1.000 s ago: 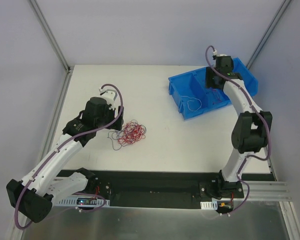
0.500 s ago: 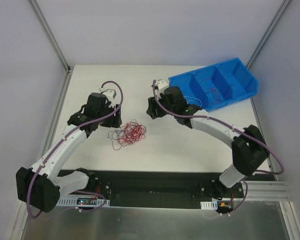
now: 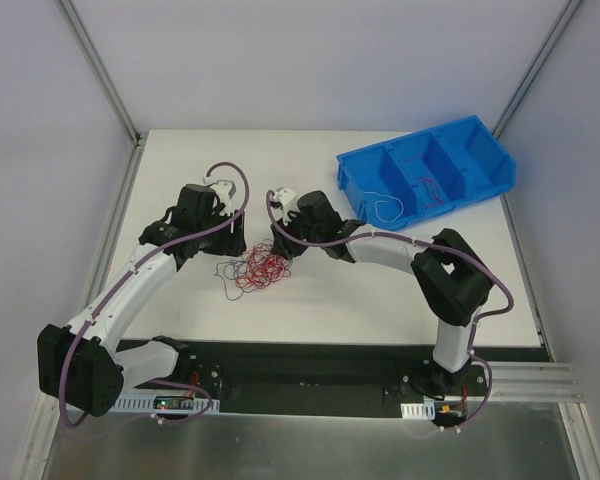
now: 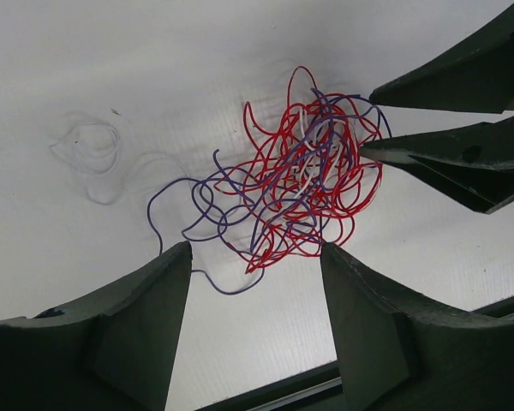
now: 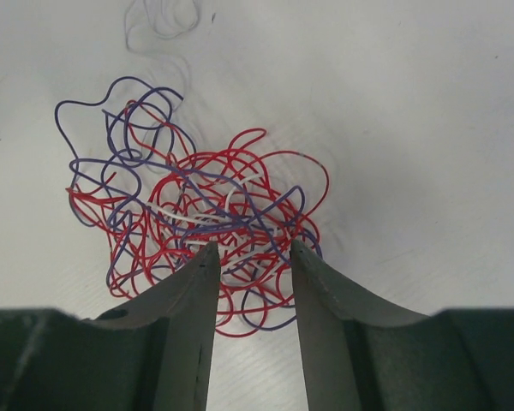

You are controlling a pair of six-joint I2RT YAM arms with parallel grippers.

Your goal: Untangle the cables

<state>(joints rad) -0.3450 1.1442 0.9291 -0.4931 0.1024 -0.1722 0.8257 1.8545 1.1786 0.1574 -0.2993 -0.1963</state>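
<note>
Thin red/purple/white wire tangle (image 5: 206, 214) mostly knotted; few strands (image 3: 385, 208) in blue plastic bin (image 3: 348, 185). Left tool (image 4: 255, 253) open, just short of it; right tool (image 5: 254, 248) part-open astride its edge. Most work left.

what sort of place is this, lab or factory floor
Most likely a robotics lab test cell: a white table walled by plain grey panels, the left arm and right arm bolted at its near edge, and only a blue bin and a small tangle of cables as props.
</note>
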